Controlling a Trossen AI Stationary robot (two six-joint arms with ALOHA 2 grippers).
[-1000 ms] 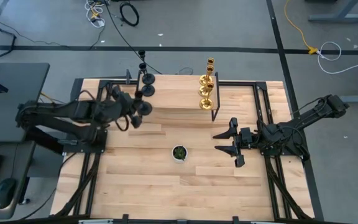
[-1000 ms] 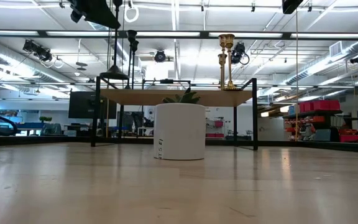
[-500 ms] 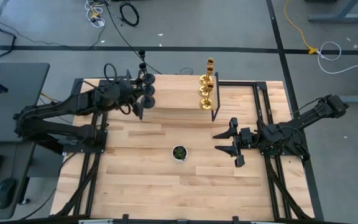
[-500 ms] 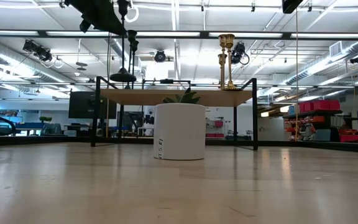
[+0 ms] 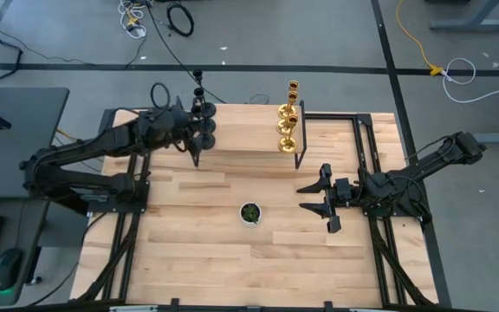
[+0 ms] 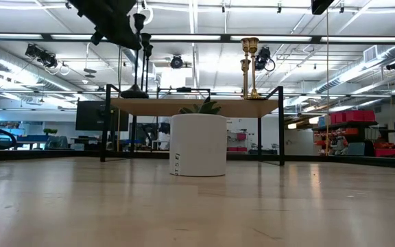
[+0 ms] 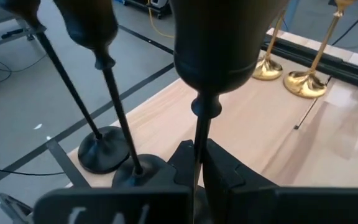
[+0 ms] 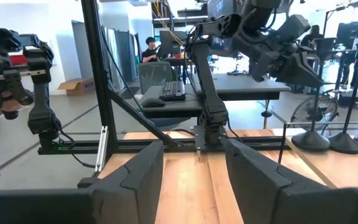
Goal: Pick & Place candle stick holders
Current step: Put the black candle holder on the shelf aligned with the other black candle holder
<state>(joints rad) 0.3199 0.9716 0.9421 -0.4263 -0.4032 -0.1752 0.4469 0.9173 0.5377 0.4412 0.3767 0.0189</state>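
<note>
Left pincer (image 7: pixel 197 163) clenched on a black candle stick holder (image 7: pixel 213 46) over the raised shelf (image 5: pixel 249 130).

The pale wood-plank desk (image 5: pixel 232 251) stands on grey floor in a bright, open workshop. The left arm reaches across the shelf's left end, gripping the thin stem just beside two other black holders (image 5: pixel 203 111). Three shiny gold holders (image 5: pixel 288 120) with flared bases stand at the shelf's right end. The right pincer (image 5: pixel 321 199) waits, fingers spread, beside a white pot (image 5: pixel 249 212).
</note>
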